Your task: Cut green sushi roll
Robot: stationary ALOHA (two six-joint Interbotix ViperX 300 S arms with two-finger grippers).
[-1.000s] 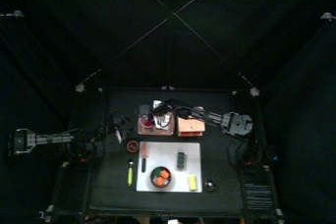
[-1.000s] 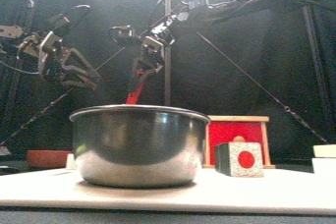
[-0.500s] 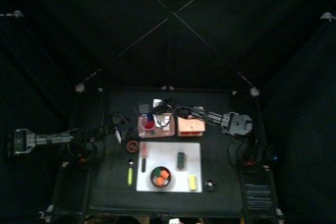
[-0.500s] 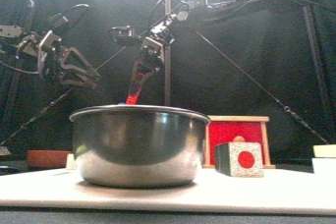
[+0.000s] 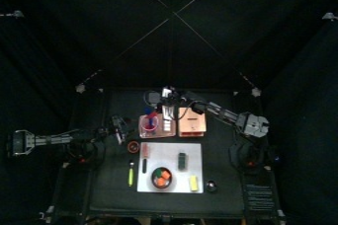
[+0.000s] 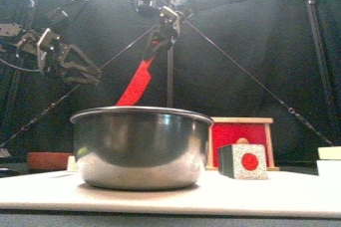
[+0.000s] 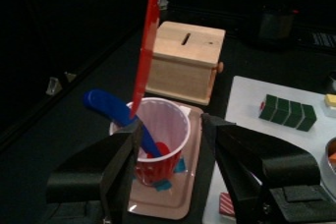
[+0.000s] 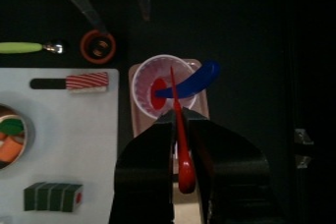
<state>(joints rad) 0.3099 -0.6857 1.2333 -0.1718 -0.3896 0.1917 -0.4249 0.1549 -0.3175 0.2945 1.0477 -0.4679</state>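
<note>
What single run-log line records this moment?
right hand: lifting red knife from cup | left hand: open | green sushi roll: uncut

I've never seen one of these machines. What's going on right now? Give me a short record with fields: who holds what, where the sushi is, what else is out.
Right tool: shut on the red knife, lifted above the utensil cup
Left tool: open, empty, beside the cup
Utensil cup: holds a blue utensil
Green sushi roll: uncut, on the white cutting board
Also out: steel pot, wooden box
</note>
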